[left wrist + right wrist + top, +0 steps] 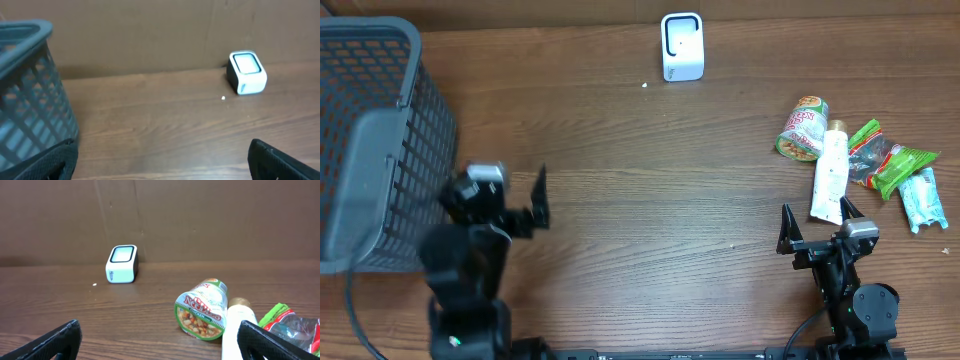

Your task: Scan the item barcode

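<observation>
Black jaws on the right gripper (817, 228) stand wide and empty, and the left gripper (505, 203) gapes too. Just ahead lies the white tube (830, 172), touching the noodle cup (802, 128). It looks light, stiff and slippery; I'd grip it mid-body. The scanner (681, 46) sits well beyond.

Scanner (681, 46) back ctr; noodle cup (803, 128), tube (831, 172), prob. snack pkts (885, 160) clustered R; basket (428, 135) L.

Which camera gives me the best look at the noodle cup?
Right wrist: the noodle cup lies on its side, close, label visible. Overhead shows it small beside the white tube. Left wrist misses it.
</observation>
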### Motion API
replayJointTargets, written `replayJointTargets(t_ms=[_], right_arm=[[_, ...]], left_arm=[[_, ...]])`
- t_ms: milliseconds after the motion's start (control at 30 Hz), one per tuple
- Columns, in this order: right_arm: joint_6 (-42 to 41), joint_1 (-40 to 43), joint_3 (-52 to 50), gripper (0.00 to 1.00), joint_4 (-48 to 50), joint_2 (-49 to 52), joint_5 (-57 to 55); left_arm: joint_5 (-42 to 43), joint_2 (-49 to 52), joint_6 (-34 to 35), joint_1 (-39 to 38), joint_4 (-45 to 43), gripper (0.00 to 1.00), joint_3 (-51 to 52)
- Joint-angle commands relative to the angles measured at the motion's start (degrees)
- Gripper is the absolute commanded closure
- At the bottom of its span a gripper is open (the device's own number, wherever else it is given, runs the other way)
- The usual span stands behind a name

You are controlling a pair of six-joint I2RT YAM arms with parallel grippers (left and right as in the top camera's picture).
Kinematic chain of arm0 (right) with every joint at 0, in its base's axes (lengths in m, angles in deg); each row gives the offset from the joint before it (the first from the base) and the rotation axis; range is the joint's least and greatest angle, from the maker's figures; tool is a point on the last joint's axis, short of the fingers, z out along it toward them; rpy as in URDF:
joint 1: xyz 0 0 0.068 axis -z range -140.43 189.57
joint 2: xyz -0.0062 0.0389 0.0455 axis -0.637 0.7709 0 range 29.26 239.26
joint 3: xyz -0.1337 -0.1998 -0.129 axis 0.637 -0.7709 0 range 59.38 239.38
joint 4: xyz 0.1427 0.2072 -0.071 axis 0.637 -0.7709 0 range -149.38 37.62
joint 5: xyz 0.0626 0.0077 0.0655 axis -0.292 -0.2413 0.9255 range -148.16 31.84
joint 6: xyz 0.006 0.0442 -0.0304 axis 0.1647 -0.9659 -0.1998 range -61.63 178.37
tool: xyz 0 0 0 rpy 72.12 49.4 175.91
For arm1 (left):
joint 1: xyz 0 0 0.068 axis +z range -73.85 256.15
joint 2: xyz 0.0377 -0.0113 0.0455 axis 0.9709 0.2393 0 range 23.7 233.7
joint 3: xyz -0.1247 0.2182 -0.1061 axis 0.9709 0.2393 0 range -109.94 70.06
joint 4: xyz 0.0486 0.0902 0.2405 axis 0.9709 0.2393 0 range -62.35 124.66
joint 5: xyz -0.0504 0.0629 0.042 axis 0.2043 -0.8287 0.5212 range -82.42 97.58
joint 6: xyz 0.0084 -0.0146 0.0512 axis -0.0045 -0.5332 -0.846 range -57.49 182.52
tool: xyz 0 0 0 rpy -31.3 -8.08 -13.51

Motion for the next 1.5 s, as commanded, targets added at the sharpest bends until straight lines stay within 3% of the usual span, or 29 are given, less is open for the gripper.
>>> replayJointTargets(t_ms=[0,167,400,633,1467], right_arm=[[0.2,-0.1,-0.6,0.0,0.5,-0.7,-0.8],[0.2,-0.1,-0.6,0.0,0.5,-0.7,-0.8],[0.2,-0.1,-0.6,0.0,0.5,-0.7,-0.8],[0.2,-0.1,-0.6,0.0,0.5,-0.7,-0.8],[0.2,-0.1,-0.6,0.0,0.5,-0.7,-0.8]], left_arm=[[0.7,-8.2,-6.3,-1.9,-3.8,0.0,9.7],[0.7,-18.7,-13.1,-4.2,-6.3,0.0,19.1],[0.7,-27.2,-15.5,-4.4,-6.2,0.0,25.6],[0.6,-29.9,-15.3,-4.5,-6.3,0.0,30.3],[0.4,-32.3,-15.1,-4.5,-6.6,0.0,30.3]])
